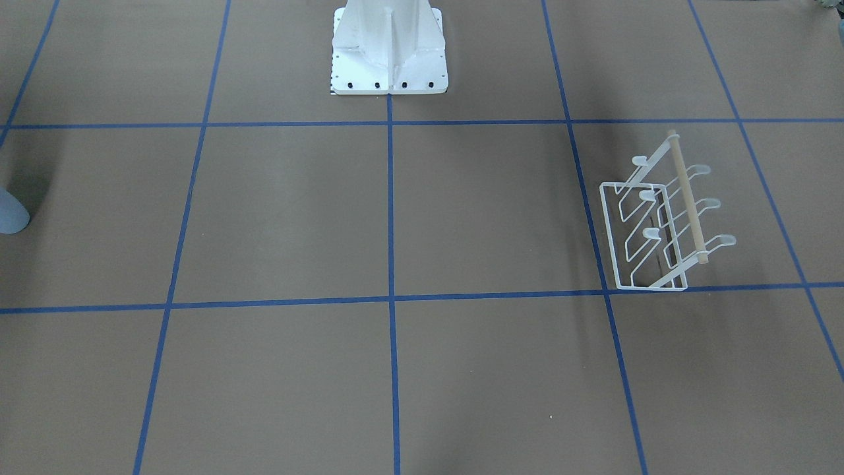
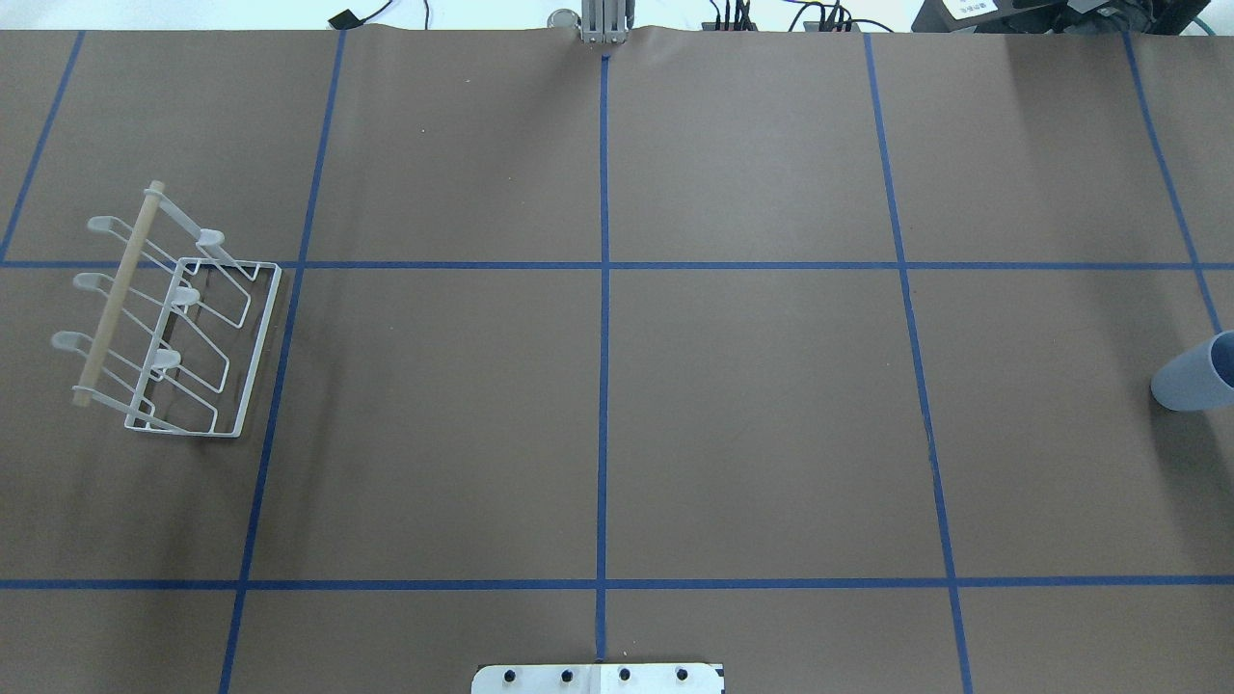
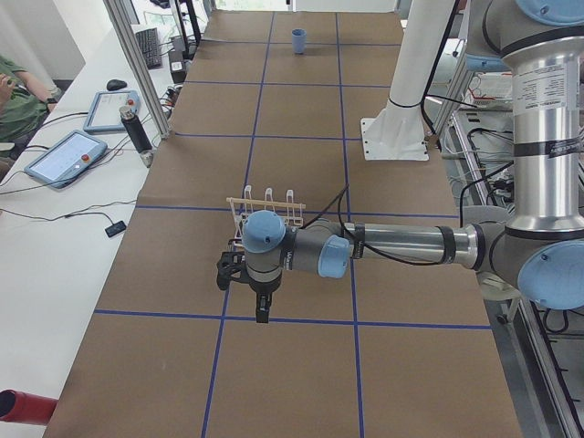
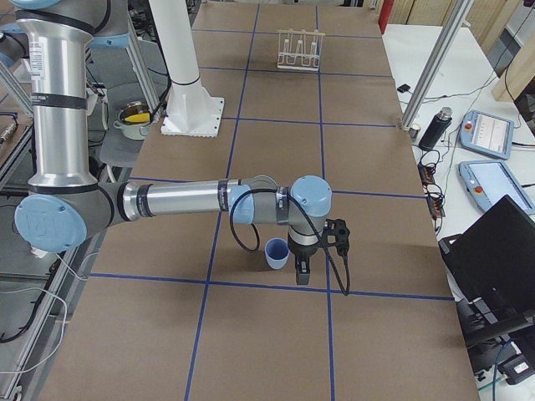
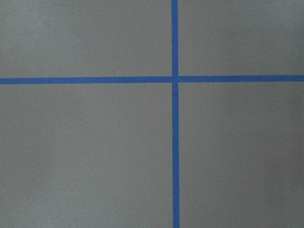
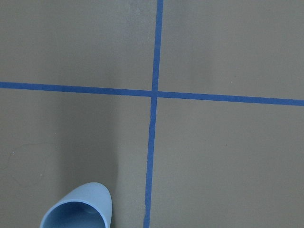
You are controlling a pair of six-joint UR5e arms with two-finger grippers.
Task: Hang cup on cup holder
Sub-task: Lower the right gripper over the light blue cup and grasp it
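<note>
The pale blue cup (image 2: 1200,376) stands upright, mouth up, at the table's far right edge; it also shows in the front view (image 1: 10,214), the exterior right view (image 4: 276,253) and the right wrist view (image 6: 78,209). The white wire cup holder (image 2: 164,318) with its wooden rod stands at the left, with nothing on its prongs (image 1: 663,218). My right gripper (image 4: 303,269) points down just beside the cup. My left gripper (image 3: 262,308) points down just in front of the cup holder (image 3: 266,208). I cannot tell whether either gripper is open or shut.
The white robot pedestal (image 1: 389,53) stands at the table's middle edge. Blue tape lines (image 2: 603,289) form a grid on the brown table. Tablets (image 3: 68,155), a dark bottle (image 4: 433,131) and a laptop (image 4: 493,251) lie on the side desk beyond the table's edge.
</note>
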